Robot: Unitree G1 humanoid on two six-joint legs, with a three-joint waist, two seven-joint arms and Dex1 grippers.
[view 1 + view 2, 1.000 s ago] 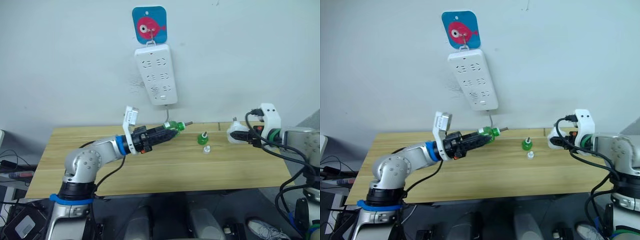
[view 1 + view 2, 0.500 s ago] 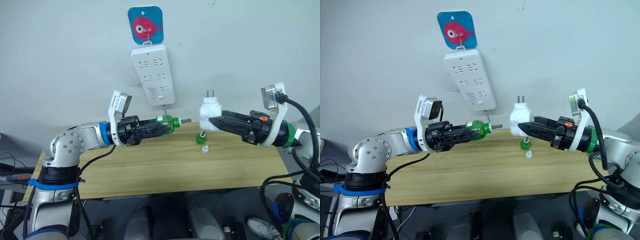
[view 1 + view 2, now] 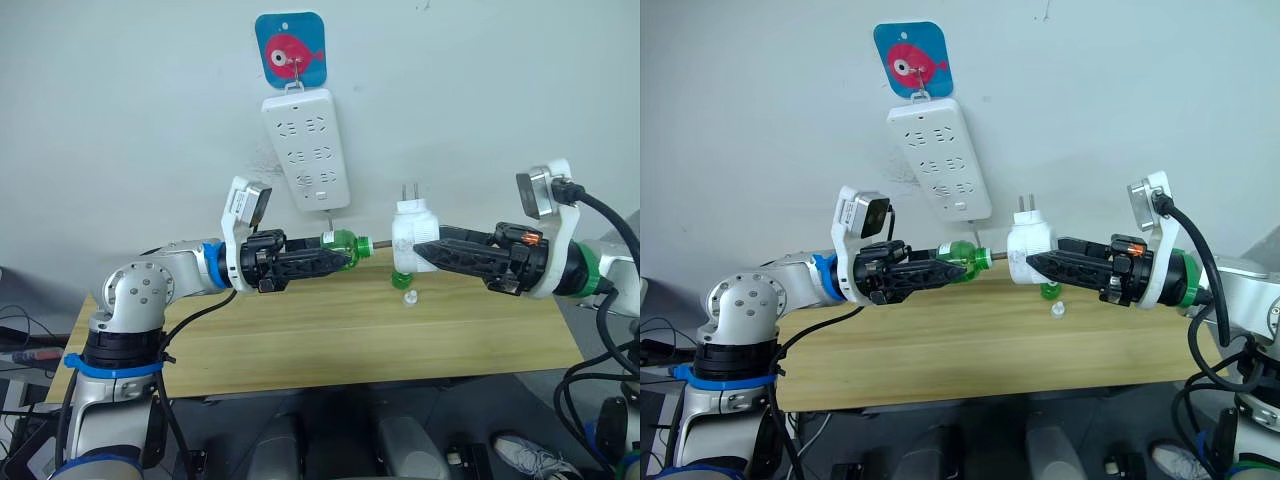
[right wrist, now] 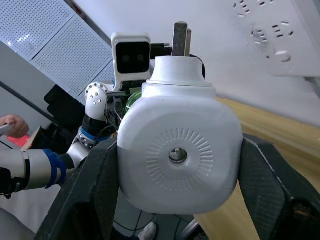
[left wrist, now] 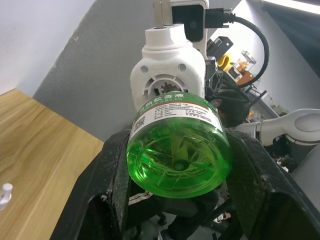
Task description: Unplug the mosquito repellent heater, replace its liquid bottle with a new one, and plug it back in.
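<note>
Facing the mosquito repellent heater [image 5: 169, 70], green bottle [image 5: 177, 145] shows a Chinese-lettered label

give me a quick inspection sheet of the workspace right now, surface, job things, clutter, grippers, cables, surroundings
surface: wooden table, mostly bare.
job's things: mosquito repellent heater held in the air, unplugged, prongs pointing up; green liquid bottle held level, its wick tip pointing at the heater's side; a second green bottle stands on the table behind the heater.
clutter: small white cap on the table near the second bottle.
grippers: left gripper shut on the green liquid bottle; right gripper shut on the heater.
cables: black cable loops from the right wrist.
surroundings: white power strip hangs on the wall from a blue fish hook, sockets vacant.
</note>
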